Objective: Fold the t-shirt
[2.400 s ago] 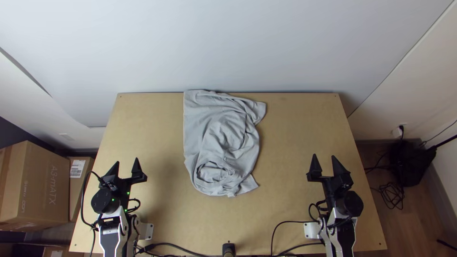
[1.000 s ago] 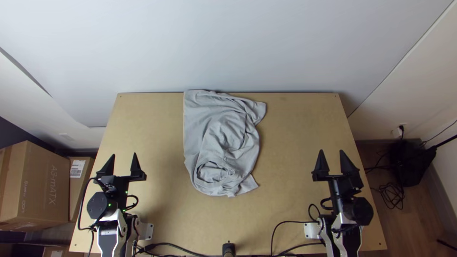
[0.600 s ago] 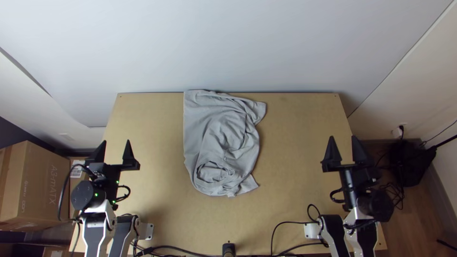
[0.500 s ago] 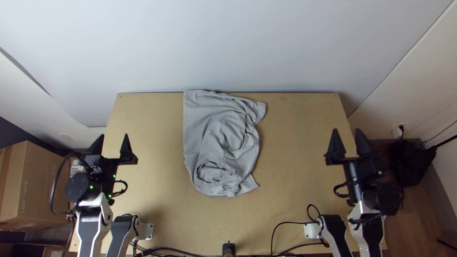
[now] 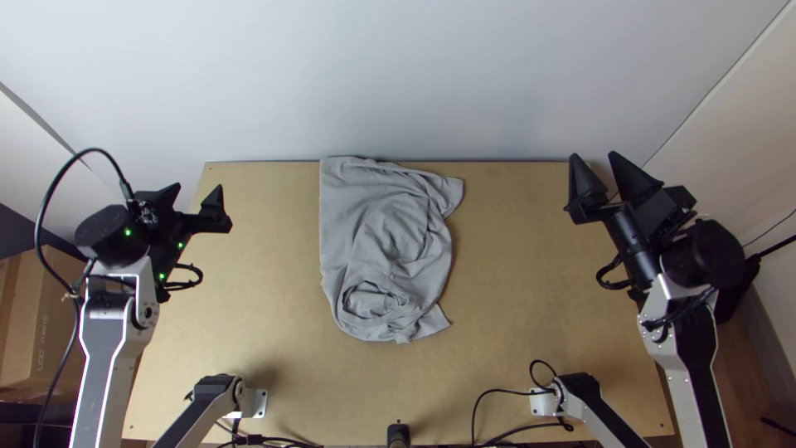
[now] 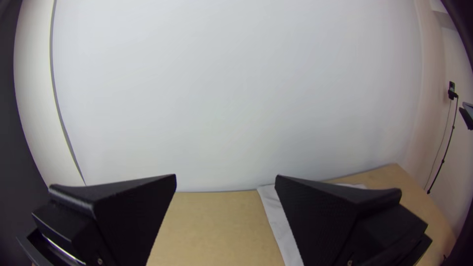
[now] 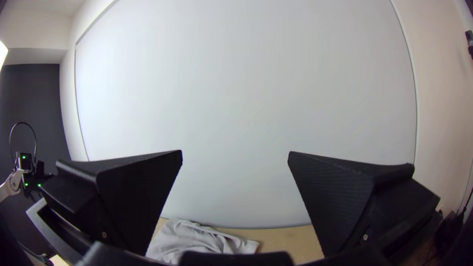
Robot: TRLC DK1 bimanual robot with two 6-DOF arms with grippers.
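Shirt [image 5: 390, 241], grey and creased, is lying on the light wooden bench [image 5: 514, 332], a little left of its middle. Nearest, at the bench's near edge, a dark post [image 5: 399, 433] is standing between the arms' bases, and black cables [image 5: 506, 389] are curving along beside it. Off the bench's left side, a cardboard box [image 5: 23, 319] is sitting partly behind the left arm.

Farther in, the shirt's near end is curling into a loose ring of folds, with one corner poking out to the right. Its middle is bunching into soft wrinkles, while its left edge is running almost straight toward the far edge of the bench.

Both hands are hovering well apart from the shirt, one on either side, and are holding nothing. The left hand [image 5: 197, 189] is hanging around the bench's left edge, its two black fingers standing wide apart and pointing toward the wall [image 5: 398, 83]. The right hand [image 5: 594, 156] is hanging by the far right corner, its fingers also standing apart and pointing that way.

At its far end the shirt is lying flatter and reaching the bench's far edge, another corner sticking out to the right. Beyond everything, the pale wall is rising behind the bench.
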